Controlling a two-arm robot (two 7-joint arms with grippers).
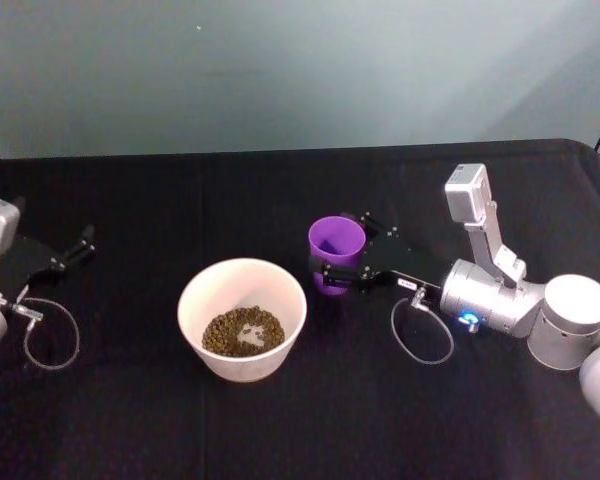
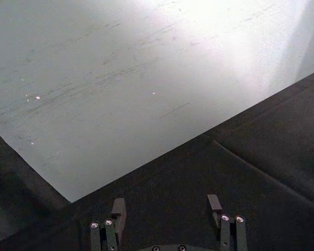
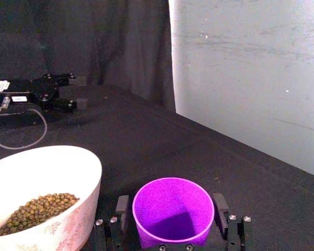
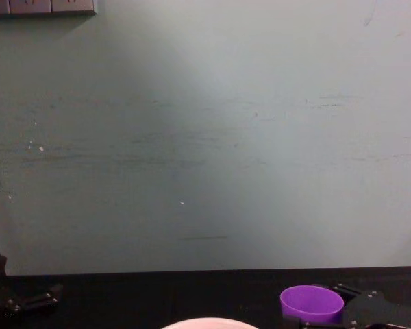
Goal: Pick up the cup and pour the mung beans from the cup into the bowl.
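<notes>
The bowl [image 1: 242, 318] stands on the black table [image 1: 280, 420], and every other thing is placed from it here. The mung beans [image 1: 242, 331] lie in a heap at the bottom of the bowl. The cup [image 1: 336, 252] stands upright just beside the bowl, on its right and a little farther back, with a narrow strip of black cloth between them. From the right wrist view the cup's inside [image 3: 172, 212] looks empty, plain purple down to the base.

The right gripper [image 1: 343, 255] reaches in from the right of the bowl and has the cup between its two fingers [image 3: 121, 209], one on each side of the wall; they are fully open and do not grip it, with slight gaps at its sides. The cup seems to rest on the table.

The left gripper [image 1: 80, 245] lies well to the left of the bowl, low over the table, its fingers [image 2: 118, 208] spread apart with nothing between them
</notes>
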